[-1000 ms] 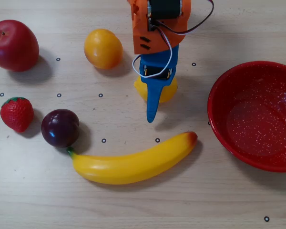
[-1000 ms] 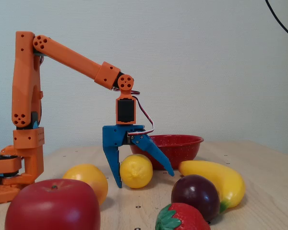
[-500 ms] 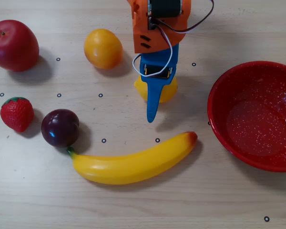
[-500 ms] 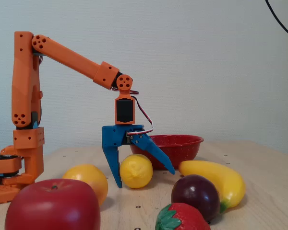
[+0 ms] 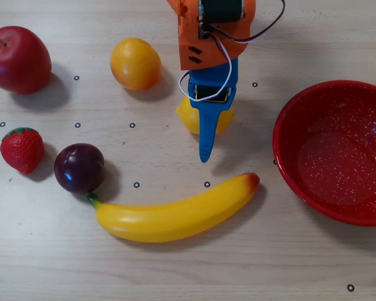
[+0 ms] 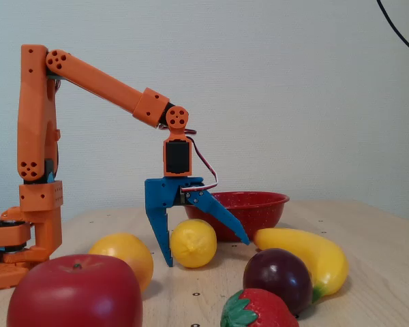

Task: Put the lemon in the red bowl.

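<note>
With the end effector point(image 6: 206, 253) spread wide astride the lemon point(image 6: 193, 243), which sits on the bench just left of the red bowl point(image 6: 247, 202) in the fixed view, an off-centre squeeze could roll it away.
</note>
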Available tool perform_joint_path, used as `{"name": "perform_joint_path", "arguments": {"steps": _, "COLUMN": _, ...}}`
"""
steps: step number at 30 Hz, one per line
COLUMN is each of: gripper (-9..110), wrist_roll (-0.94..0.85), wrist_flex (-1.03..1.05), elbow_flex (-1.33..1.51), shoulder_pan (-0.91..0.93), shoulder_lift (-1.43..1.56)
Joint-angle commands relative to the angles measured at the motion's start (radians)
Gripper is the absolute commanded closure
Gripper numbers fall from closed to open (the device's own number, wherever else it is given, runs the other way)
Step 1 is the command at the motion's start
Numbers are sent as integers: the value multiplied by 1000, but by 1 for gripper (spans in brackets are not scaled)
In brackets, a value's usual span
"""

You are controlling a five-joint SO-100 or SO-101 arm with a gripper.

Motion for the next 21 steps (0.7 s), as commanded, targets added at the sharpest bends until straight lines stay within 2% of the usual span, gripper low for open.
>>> {"name": "perform_joint_path", "arguments": {"steps": 1, "gripper": 53, "wrist_roll": 11, "wrist_flex": -11, "elbow_flex": -8, "shoulder_pan": 23, "shoulder_lift": 38}}
{"name": "perform_joint_path", "arguments": {"steps": 21, "gripper": 74, "wrist_roll": -18, "wrist_flex": -9, "elbow_flex": 0, "shoulder_pan": 11, "shoulder_lift": 37}}
